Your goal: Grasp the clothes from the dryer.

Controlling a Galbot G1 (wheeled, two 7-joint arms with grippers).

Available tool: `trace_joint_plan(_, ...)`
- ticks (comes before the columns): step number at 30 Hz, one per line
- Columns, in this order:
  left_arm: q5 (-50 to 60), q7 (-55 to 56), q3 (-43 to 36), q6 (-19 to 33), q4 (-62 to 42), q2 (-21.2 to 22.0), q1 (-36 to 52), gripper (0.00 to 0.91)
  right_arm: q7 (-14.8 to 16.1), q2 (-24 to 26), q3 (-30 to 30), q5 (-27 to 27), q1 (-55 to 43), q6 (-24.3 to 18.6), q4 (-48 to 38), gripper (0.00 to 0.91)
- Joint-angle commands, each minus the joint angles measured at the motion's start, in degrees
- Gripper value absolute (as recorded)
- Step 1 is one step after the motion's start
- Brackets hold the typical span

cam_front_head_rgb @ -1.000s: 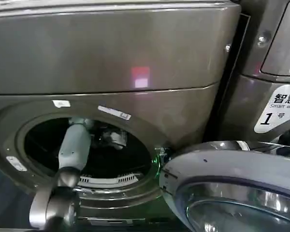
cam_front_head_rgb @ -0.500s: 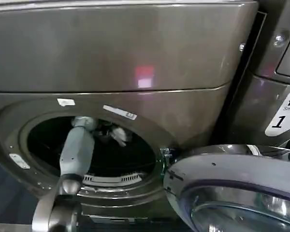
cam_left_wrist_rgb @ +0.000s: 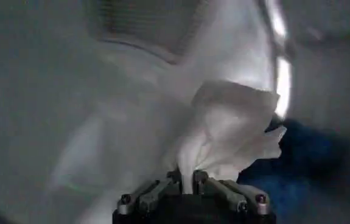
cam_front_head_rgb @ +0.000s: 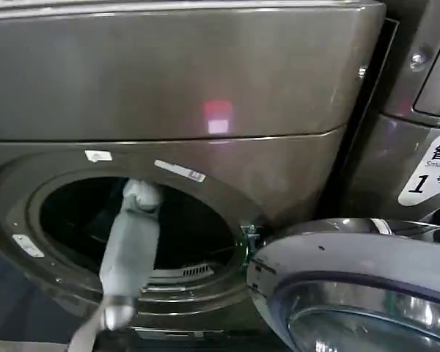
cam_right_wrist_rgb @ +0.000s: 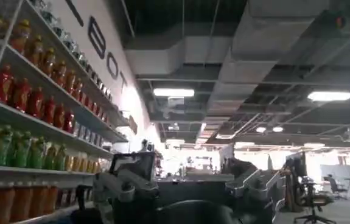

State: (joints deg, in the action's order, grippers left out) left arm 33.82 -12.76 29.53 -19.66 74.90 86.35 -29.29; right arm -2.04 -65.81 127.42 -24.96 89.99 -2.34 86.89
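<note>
- Our left gripper [cam_left_wrist_rgb: 187,182], reaching through the dryer [cam_front_head_rgb: 205,88] porthole, pinches the whitish cloth [cam_left_wrist_rgb: 229,134] tight so it lifts free.
- Our right gripper [cam_right_wrist_rgb: 187,189] waits, fingers spread.

The place looked like a robot test hall fitted out as a mock shop and laundry. Beyond the right pincer [cam_right_wrist_rgb: 187,195], long shelves [cam_right_wrist_rgb: 47,122] held rows of coloured drink bottles [cam_right_wrist_rgb: 25,94] beneath large letters on the wall [cam_right_wrist_rgb: 105,52]. Bare ducts [cam_right_wrist_rgb: 272,36] and strip lights [cam_right_wrist_rgb: 173,92] ran overhead, with an office chair [cam_right_wrist_rgb: 305,198] farther off. Two bronze-grey laundry machines [cam_front_head_rgb: 176,81] stood side by side, one bearing a numbered sticker [cam_front_head_rgb: 429,180].
</note>
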Motion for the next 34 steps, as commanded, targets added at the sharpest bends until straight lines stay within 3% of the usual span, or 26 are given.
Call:
trace_joint_plan(1,-24.7,23.2,0.9,-2.5,10.4,1.9,-8.7,0.000,-0.8,-0.1,-0.1,0.1,0.5,0.0,0.4,0.907)
trace_joint_plan(14,-27.2,20.8,0.3,-3.4,10.2,2.5,-8.6,0.000,-1.6,-0.1,0.7,0.1,0.8,0.7,-0.5,0.907)
trace_joint_plan(19,-27.5,19.2,0.3,-3.0,10.1,2.4,-8.9,0.000,-1.9,-0.6,1.3,0.0,0.5,4.1,1.0,0.907)
trace_joint_plan(34,-27.5,17.7,0.2,-2.8,9.6,2.3,-8.5,0.000,-3.1,-0.3,1.3,1.2,0.1,4.5,0.9,0.907)
